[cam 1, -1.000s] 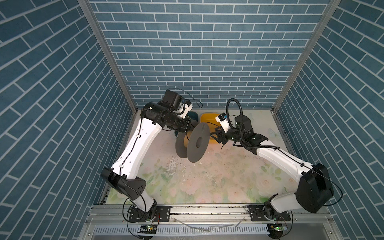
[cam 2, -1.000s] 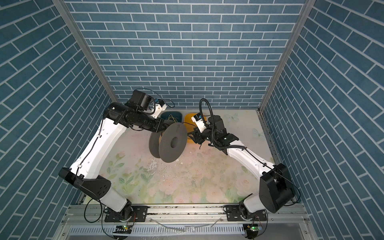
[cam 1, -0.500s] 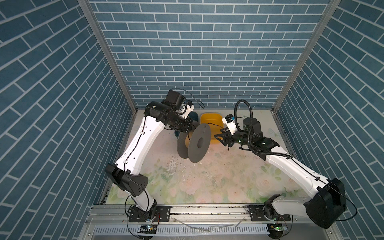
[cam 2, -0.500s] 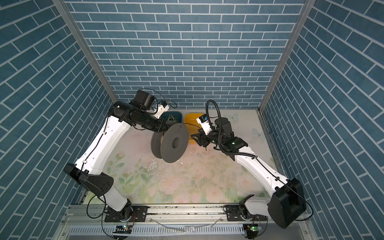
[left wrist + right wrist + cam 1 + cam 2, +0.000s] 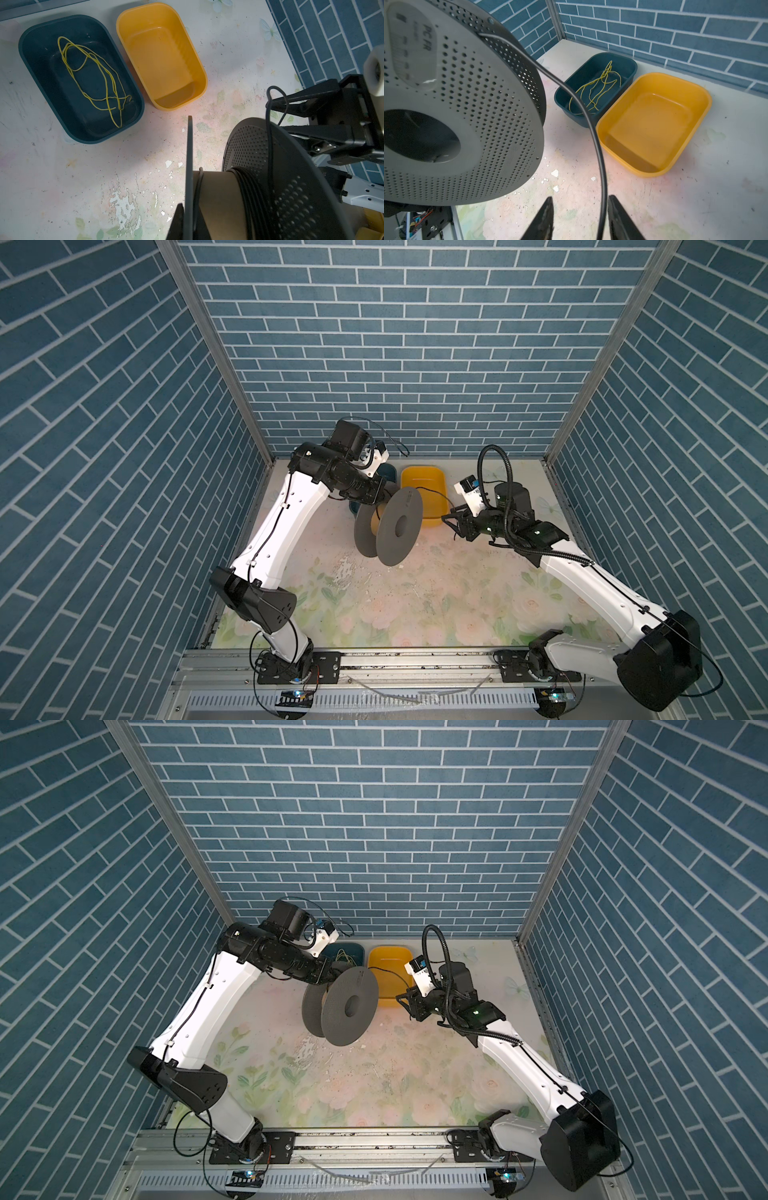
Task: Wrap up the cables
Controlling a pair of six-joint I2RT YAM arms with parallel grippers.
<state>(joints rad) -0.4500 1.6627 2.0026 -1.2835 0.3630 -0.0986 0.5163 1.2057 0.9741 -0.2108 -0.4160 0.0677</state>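
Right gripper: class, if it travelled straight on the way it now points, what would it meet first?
Most likely the black cable, which runs between the right gripper's open fingers up to the spool. Beyond it, probably bare table beside the yellow tub; depth is unclear.

A black cable (image 5: 591,124) arcs from the rim of a perforated grey spool (image 5: 477,93) down between the parted fingers of the right gripper (image 5: 580,197).

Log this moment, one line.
left gripper: shut on spool | right gripper: open, cable between jaws | cable: partly wound
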